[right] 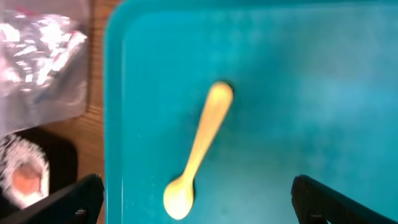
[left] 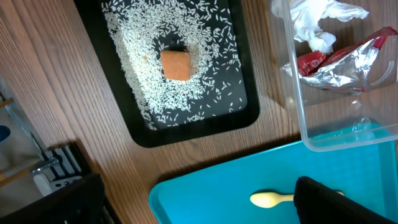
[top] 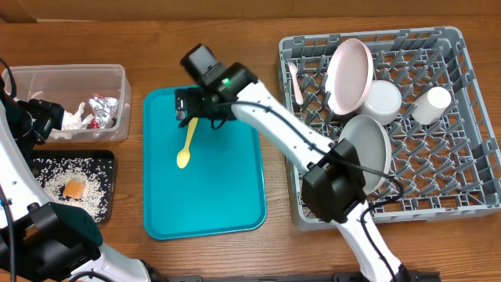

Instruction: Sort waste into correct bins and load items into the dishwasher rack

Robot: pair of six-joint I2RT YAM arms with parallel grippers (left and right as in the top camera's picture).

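Saw the right gripper (top: 190,113) spread wide over the yellow spoon (top: 187,146) lying flat on the teal tray (top: 227,184) (clear of both fingers); likely needed lowering astride its slim handle before closing.

Tabletop (top: 156,47) of mid-brown wood-grain boards, the grain running parallel to its far and near edges; it fills the overhead view on all sides. Lighting is even and diffuse, casting only short, soft shadows onto the wood. A dark strip (top: 274,278) lies along the near edge.
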